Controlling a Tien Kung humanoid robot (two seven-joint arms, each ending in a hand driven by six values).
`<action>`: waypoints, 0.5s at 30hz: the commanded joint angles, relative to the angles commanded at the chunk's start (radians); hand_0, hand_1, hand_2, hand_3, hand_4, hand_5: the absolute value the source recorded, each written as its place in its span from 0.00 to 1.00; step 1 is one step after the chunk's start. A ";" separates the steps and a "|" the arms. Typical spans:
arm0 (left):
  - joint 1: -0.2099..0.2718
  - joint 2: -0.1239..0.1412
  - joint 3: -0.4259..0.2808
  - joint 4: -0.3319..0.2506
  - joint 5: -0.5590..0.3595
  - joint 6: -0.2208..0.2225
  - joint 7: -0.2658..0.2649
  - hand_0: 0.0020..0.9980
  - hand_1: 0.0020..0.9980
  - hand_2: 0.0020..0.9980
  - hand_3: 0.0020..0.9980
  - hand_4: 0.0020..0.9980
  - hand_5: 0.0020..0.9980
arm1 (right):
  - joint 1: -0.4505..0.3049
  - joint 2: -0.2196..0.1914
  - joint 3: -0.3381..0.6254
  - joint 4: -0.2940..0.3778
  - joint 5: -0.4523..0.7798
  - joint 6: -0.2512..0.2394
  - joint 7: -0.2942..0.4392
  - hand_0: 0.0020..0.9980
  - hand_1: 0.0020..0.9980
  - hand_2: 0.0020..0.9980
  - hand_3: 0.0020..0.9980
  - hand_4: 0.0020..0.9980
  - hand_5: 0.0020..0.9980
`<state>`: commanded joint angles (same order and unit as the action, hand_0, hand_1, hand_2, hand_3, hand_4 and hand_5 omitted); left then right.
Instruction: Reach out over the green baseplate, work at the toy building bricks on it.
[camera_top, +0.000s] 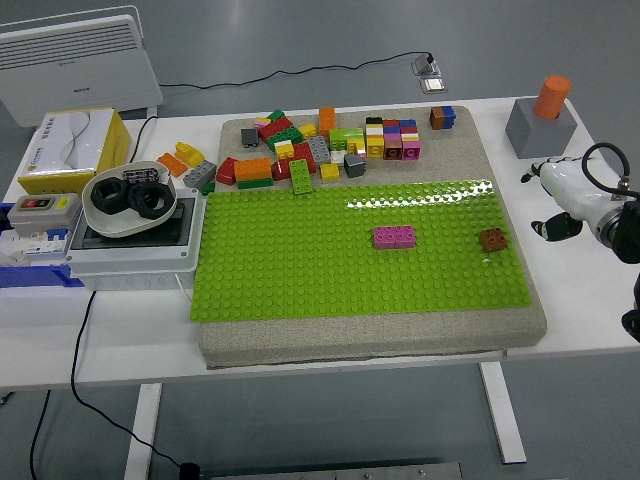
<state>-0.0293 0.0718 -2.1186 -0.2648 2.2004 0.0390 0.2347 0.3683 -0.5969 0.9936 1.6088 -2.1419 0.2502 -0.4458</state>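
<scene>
The right hand (562, 200) enters from the right edge of the table and hovers over the bare white tabletop, just beyond the right border of the green baseplate (300, 270). It holds nothing; its fingers are spread. The left hand is not in view, so the right hand is the only one placed to act. Two bricks stand on the baseplate. The brown brick (492, 239) sits near the right border, immediately to the left of the hand and slightly nearer the table's near edge; it is compact, with no marked long axis. The pink brick (395, 237) lies further left, toward the plate's middle, with its long axis running left to right. The coming move therefore appears to call for a short leftward reach with a small shift toward the near edge, and the brown brick is the first piece in that path. The loose brick pile (330, 145) lies beyond the plate's far edge, well apart from the hand.
</scene>
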 joint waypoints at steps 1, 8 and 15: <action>0.000 0.000 0.000 0.000 0.000 0.000 0.000 0.76 0.69 0.60 0.44 0.60 0.33 | -0.003 0.000 0.002 -0.001 0.004 -0.011 0.009 0.82 0.88 0.90 0.72 0.73 0.10; 0.001 -0.001 0.005 0.000 -0.002 0.001 0.001 0.76 0.69 0.60 0.44 0.60 0.33 | -0.040 -0.001 0.039 -0.018 0.045 -0.131 0.099 0.81 0.85 0.87 0.68 0.70 0.08; 0.000 -0.001 0.010 -0.001 -0.003 0.002 0.001 0.76 0.69 0.61 0.44 0.60 0.34 | -0.067 0.001 0.068 -0.020 0.076 -0.241 0.181 0.78 0.81 0.84 0.67 0.70 0.08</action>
<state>-0.0295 0.0704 -2.1086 -0.2663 2.1977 0.0406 0.2354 0.3010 -0.5958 1.0613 1.5885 -2.0664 0.0091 -0.2652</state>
